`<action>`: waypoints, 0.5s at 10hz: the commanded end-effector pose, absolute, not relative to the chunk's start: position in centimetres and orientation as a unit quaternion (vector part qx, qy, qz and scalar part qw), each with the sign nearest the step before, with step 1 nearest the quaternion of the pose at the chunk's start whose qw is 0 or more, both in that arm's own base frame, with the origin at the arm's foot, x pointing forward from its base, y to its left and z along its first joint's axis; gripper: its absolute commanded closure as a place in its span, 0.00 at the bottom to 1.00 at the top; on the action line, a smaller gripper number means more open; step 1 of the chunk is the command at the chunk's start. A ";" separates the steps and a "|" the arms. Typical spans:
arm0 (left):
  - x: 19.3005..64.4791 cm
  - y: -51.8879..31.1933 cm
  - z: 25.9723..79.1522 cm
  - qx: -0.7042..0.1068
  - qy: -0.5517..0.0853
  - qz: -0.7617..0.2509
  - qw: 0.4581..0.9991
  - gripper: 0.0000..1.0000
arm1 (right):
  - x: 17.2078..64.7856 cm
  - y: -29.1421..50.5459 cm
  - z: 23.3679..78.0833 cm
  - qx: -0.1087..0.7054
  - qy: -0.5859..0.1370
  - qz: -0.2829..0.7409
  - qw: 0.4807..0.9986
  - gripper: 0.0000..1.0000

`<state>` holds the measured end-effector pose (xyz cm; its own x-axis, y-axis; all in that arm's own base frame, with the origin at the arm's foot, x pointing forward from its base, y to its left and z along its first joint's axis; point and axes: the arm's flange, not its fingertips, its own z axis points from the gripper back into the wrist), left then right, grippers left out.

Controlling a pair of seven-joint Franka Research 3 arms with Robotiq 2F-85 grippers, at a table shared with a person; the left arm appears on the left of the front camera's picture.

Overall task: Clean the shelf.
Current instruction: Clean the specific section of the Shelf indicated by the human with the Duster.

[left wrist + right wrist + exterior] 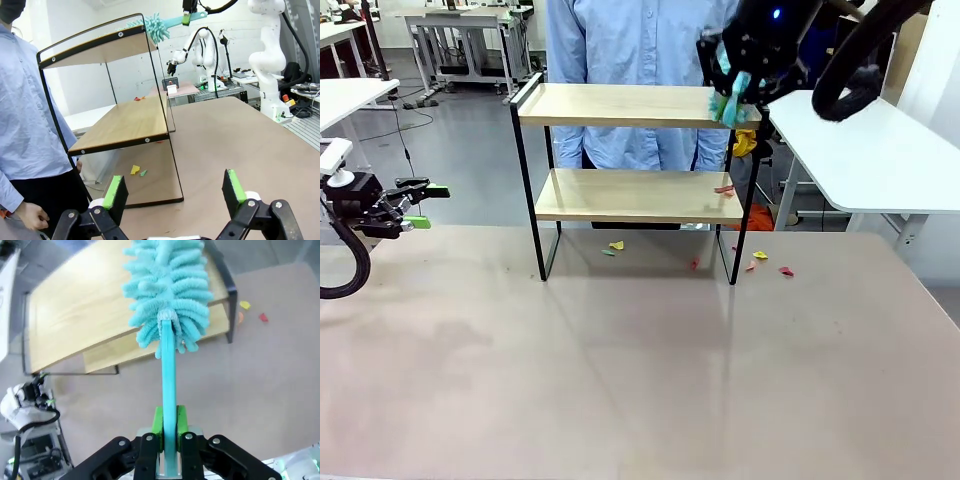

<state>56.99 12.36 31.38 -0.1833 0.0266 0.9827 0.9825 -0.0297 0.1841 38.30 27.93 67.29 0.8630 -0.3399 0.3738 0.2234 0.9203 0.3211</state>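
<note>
The shelf stands near the table's far edge, about midway along it, its long side facing the robot. Both wooden boards sit level in the black frame. The top board is bare apart from the duster. The duster's fluffy turquoise head lies at that board's right end, by the side rail. The left wrist view shows the head at the top corner of the frame. From the right wrist the head spreads over the right end of the shelf.

The right gripper hangs above that right end. Its jaws are clamped tight on the duster's flat turquoise handle, green pads pressed on either side.

Two red scraps sit on the lower board near its right end, about midway between the front and back edges. More scraps lie on the table: a yellow and a green one under the shelf toward its left, a red one by the right front leg. A few yellow and pink ones lie just beyond the right side.

A person in a light blue shirt stands close behind the shelf, at the table's far edge. One of their hands hangs low beside the shelf.

The left gripper hovers off the table's left edge, well apart from the shelf. Its jaws are spread wide with nothing between them.
</note>
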 end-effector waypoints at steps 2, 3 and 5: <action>56.9 12.3 31.8 -0.465 -0.542 -0.548 0.436 0.00 | 36.6 26.6 68.2 0.242 -0.162 0.083 0.953 0.87; 56.9 12.3 31.8 -0.465 -0.542 -0.548 0.436 0.00 | 36.2 26.9 68.0 0.252 -0.142 0.165 0.943 0.87; 56.9 12.3 31.8 -0.465 -0.542 -0.548 0.436 0.00 | 34.9 27.2 67.3 0.263 -0.093 0.315 0.907 0.87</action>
<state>57.00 12.36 31.39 -0.1835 0.0266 0.9827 0.9824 -0.0297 0.1842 34.91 29.36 68.03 0.8778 0.3081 0.3668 -0.4520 0.7864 0.4210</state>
